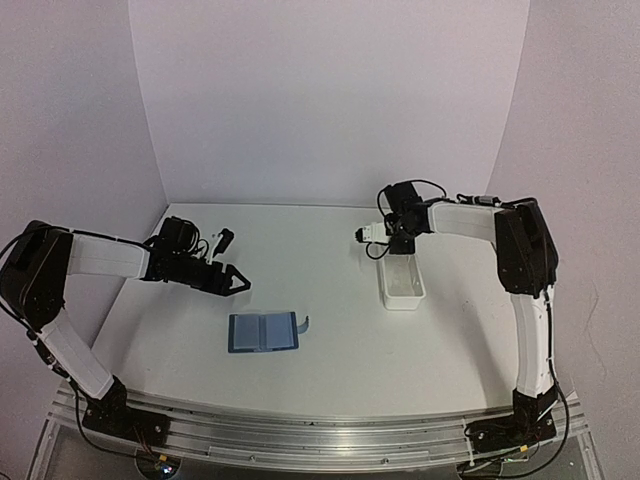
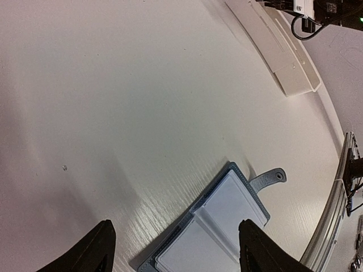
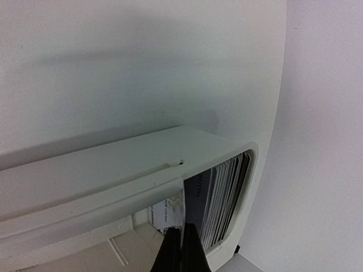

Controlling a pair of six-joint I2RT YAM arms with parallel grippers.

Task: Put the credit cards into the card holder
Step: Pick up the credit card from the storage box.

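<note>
**Left gripper** (image 1: pixel 232 279): Fingers spread wide, nothing held. It hangs above the table, just beyond the card holder's far-left edge. Its wrist view looks down on the holder between the two fingers.

**Card holder** (image 1: pixel 263 332): Blue wallet, laid open and flat, pale inside facing up. Its snap tab (image 1: pixel 304 322) sticks out to the right. It sits toward the near middle of the table (image 1: pixel 330 250), well apart from the tray. No card is seen in it.

**White tray** (image 1: pixel 402 303): Long and narrow, right of centre, running away from the arms.

**Credit cards** (image 3: pixel 224 190): A stack stands on edge against one end wall of the tray, with one printed card leaning apart from the rest.

**Right gripper** (image 3: pixel 181 249): Down inside the tray beside the stack, fingers closed to a hairline gap. Whether a card edge is pinched between them cannot be told.

**Step in hand (judged):** Drawing one card from the tray.
- Take a single card by its top edge.
- Lift straight up until it is clear of the rim, then carry it left.
- The left gripper is well placed to pin the wallet while the card slides in.

**Obstructions (judged):**
- The tray walls crowd the fingers.
- The tightly packed stack invites lifting two cards at once.
- The flat pockets give a thin opening.
- The unweighted wallet could skid.
</note>
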